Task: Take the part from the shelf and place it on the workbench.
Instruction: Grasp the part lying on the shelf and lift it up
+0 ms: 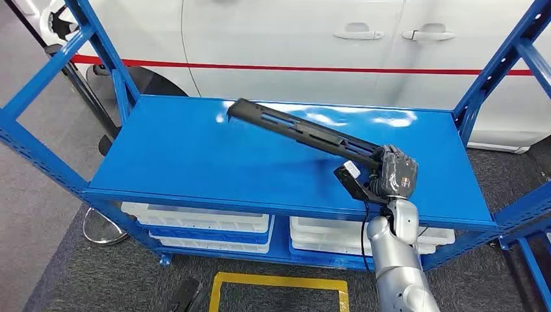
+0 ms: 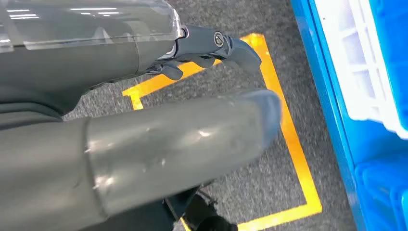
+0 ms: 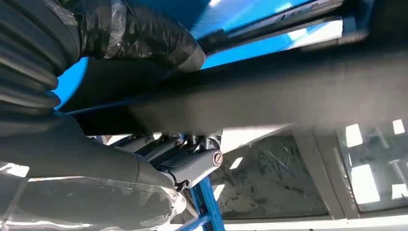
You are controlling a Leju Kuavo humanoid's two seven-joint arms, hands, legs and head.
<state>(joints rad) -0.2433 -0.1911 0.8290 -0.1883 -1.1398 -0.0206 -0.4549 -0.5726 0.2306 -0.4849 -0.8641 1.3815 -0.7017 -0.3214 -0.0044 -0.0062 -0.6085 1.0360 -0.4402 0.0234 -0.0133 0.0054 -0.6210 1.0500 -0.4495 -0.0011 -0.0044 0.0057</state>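
Now the part's in hand, lifted above the shelf!

Right hand (image 1: 394,174), centre-right of the head view, is clamped around the near end of the long black part (image 1: 299,130), which slants up toward the upper middle of the frame; its far tip looks clear of the blue shelf top (image 1: 195,156), though I can't be sure. Right wrist view confirms it: fingers (image 3: 144,33) wrapped over the dark bar. Left hand (image 2: 207,45) hangs over the grey floor and its yellow-taped square (image 2: 288,144), fingers held open, holding nothing. Pick looks done; next comes carrying it off, minding the shelf's blue uprights (image 1: 500,65), to a workbench I can't make out.
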